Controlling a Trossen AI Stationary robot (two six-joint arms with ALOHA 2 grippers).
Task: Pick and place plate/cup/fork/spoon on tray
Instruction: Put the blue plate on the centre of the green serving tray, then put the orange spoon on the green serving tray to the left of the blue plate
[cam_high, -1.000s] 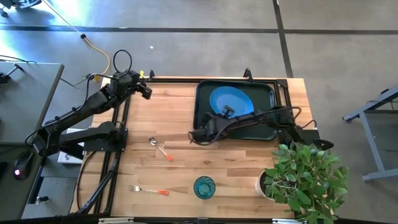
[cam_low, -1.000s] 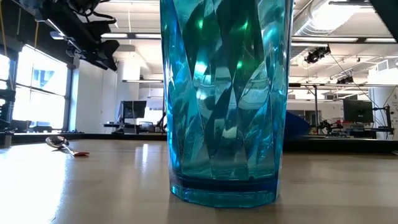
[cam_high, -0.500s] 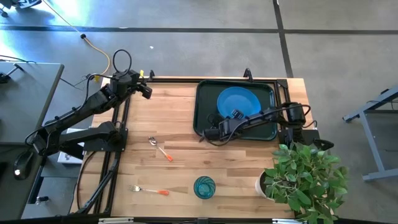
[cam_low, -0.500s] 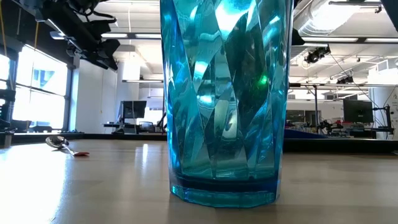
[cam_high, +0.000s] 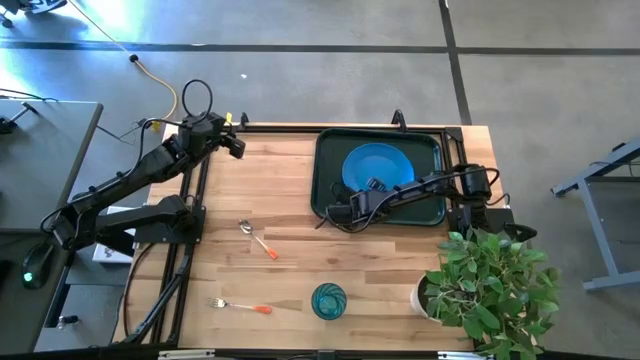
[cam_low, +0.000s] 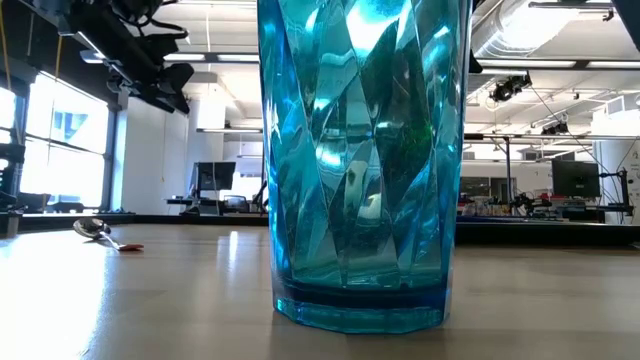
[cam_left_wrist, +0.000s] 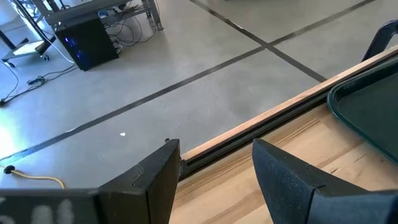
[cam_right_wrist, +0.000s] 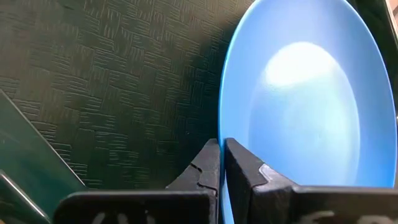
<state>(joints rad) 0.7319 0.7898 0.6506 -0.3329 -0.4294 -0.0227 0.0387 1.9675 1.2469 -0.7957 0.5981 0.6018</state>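
The plate (cam_high: 376, 165) is seen in the tray (cam_high: 326, 160) at the upper right of the high view, with the right pincer (cam_right_wrist: 221, 163) clenched on its rim; in the right wrist view the two dark fingers are pressed together over the plate's edge. The plate is judged stiff, light and smooth, so a rim pinch can slip if it is tilted.

The cup (cam_high: 328, 300) stands at the lower centre of the bench (cam_high: 280, 200); it is judged hard, faceted and slick, best taken across its wall near the rim.

The spoon (cam_high: 257, 240) and fork (cam_high: 240, 305) lie flat at centre left and lower left; their thin orange handles are judged the better hold.

The left pincer (cam_left_wrist: 214, 171) is held released at the upper left.
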